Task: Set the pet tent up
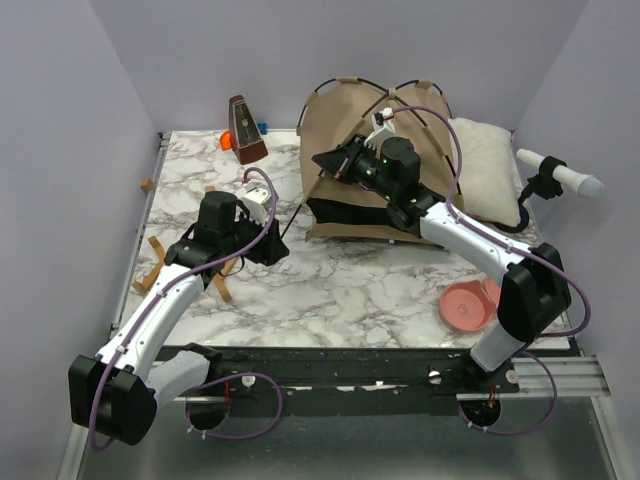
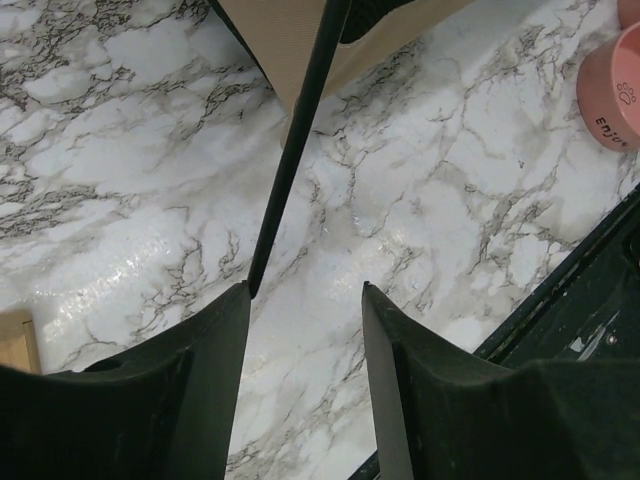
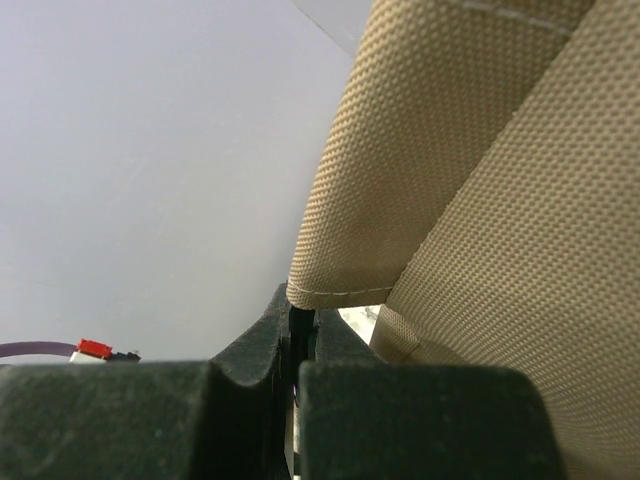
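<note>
While clamping right gripper point(image 1: 325, 160) shut on tan hem of pet tent point(image 1: 335, 115), reaches across tent's left side. Sits at back middle of marble table point(image 1: 350, 290), black poles crossing on top, white pillow point(image 1: 485, 165) touching at right. Shows left gripper point(image 2: 305, 290) open, left of tent, black pole point(image 2: 290, 170) tip touching one finger, not gripped.

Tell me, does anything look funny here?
Yes. One black pole pokes loose out of the tent's corner and slants across the table, its tip right beside a finger of the open left gripper.
</note>
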Action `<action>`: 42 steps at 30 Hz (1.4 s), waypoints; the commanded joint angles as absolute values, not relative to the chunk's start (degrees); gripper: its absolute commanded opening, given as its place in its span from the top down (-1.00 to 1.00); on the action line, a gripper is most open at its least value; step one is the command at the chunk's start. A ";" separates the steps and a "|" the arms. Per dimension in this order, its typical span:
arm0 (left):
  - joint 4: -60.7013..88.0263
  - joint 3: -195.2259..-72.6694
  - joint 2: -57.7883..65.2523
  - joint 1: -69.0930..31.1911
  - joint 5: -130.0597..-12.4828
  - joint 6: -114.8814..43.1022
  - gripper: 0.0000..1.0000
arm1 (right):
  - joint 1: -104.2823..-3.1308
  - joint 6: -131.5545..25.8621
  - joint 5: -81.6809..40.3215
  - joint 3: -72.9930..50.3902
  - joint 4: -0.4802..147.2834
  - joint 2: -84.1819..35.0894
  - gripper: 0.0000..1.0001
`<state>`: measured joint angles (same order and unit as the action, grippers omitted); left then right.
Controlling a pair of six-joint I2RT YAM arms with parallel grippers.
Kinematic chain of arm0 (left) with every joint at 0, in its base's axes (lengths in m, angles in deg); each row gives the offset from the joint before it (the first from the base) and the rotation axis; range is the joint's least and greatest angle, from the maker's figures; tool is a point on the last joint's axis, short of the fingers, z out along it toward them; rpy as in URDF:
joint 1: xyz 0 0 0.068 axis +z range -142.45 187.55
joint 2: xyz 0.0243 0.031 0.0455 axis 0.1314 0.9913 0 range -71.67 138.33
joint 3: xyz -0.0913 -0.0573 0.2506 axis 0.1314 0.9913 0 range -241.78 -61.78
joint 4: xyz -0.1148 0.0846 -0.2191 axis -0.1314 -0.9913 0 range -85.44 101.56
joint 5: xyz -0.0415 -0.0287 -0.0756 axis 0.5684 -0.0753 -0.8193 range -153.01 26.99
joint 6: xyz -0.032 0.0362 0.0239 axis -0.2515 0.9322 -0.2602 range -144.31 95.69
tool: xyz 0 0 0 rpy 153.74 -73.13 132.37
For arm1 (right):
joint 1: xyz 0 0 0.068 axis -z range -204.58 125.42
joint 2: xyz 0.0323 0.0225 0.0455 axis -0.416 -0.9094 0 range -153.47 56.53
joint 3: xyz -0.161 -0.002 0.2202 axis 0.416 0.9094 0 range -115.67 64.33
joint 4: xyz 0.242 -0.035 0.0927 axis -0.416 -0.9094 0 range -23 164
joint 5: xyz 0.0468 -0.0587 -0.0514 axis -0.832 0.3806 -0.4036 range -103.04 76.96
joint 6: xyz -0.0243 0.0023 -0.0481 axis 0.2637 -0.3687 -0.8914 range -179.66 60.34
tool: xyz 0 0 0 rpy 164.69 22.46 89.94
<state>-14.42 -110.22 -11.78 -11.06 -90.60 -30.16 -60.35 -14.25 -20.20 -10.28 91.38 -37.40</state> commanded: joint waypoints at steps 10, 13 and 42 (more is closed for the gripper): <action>-13.39 -110.43 -9.99 -11.35 -87.14 -30.14 0.00 | -59.47 -13.21 -21.74 -9.32 93.97 -33.64 0.99; -12.67 -110.31 -10.30 -11.35 -87.12 -30.37 0.15 | -59.46 -13.16 -21.94 -9.07 94.08 -33.81 0.99; -4.61 -107.19 -12.88 -11.44 -93.92 -38.91 1.00 | -59.44 -23.43 -20.50 -7.36 84.83 -27.93 -0.51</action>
<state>-10.13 -108.41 -11.12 -11.54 -90.10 -33.70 -59.71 -18.52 -20.37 -7.39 89.18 -30.71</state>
